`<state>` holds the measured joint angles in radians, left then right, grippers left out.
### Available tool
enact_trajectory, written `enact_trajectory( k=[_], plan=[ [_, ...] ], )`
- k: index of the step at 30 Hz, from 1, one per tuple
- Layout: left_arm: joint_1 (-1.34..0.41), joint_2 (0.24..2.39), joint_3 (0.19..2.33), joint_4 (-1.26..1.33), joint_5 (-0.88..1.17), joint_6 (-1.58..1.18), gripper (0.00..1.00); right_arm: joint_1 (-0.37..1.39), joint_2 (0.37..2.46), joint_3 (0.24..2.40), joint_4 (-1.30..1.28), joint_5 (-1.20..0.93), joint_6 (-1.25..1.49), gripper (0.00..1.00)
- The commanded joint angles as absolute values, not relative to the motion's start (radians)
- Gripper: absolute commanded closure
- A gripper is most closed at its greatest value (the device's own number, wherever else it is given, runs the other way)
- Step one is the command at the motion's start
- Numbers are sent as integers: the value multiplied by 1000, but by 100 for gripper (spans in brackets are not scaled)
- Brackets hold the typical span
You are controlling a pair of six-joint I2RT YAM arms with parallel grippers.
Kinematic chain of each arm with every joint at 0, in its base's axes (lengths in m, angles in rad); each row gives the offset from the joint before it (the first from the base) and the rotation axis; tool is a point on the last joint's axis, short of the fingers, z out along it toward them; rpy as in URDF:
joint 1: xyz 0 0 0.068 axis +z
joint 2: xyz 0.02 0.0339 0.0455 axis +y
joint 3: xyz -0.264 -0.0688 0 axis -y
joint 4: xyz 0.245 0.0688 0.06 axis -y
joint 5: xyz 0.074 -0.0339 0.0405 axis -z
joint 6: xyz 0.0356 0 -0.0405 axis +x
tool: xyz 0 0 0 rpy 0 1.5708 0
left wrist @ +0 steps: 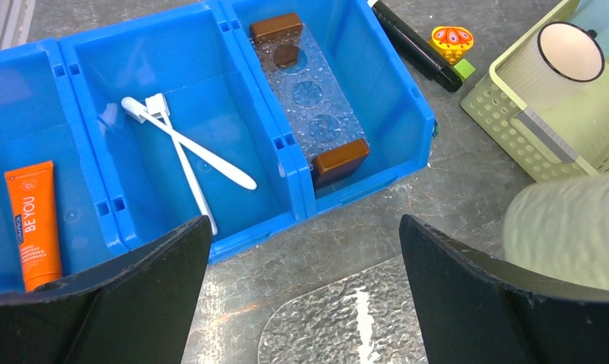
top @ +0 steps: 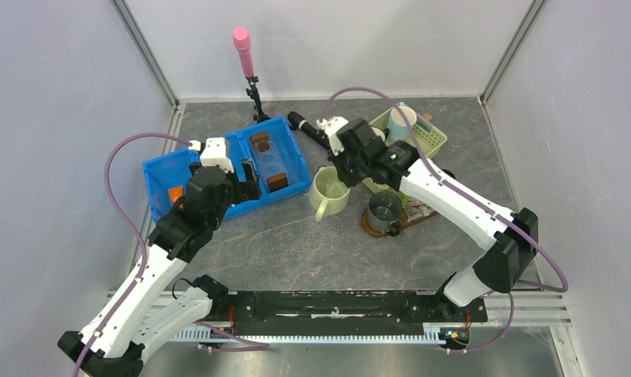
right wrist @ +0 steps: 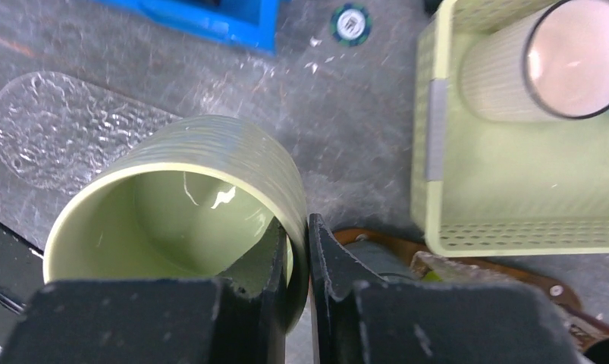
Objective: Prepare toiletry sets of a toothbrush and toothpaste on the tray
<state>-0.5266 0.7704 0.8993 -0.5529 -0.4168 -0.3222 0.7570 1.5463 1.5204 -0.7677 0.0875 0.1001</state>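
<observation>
**We are holding the pale green ribbed ceramic mug [top: 328, 193] by its rim, just beside the dark-brown wooden tray [top: 412, 217].**

From the top, the right gripper [top: 337, 170] is pinching the mug, and a dark green mug [top: 384, 210] is sitting on the tray. The left gripper [top: 249, 182] is hanging over the blue plastic bin [top: 161, 169]. From the left wrist, its fingers [left wrist: 119, 303] are spreading wide with nothing in them. Two thin white toothbrushes [left wrist: 186, 148] are lying crossed in the middle box, and an orange tube [left wrist: 34, 224] is lying in the left box. We are guessing they are light, so we are aiming for a handle's middle. From the right wrist, one finger is sitting inside the mug and one outside, squeezing the wall. We are thinking the mug is heavy, hard, slippery and easy to break.
</observation>
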Motion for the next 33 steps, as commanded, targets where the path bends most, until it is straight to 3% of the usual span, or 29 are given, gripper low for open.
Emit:
enact_trajectory(
  k=[1, 19, 33],
  plan=[
    [-522, 771, 905, -502, -440, -282, 0, 843, 1495, 1447, -625, 170, 197, 100],
    [-522, 795, 915, -489, -436, -268, 0, 978, 1489, 1094, -351, 352, 369, 100],
    [-522, 800, 910, -490, -440, -256, 0, 1009, 1536, 1060, -283, 399, 391, 100]
  ],
)
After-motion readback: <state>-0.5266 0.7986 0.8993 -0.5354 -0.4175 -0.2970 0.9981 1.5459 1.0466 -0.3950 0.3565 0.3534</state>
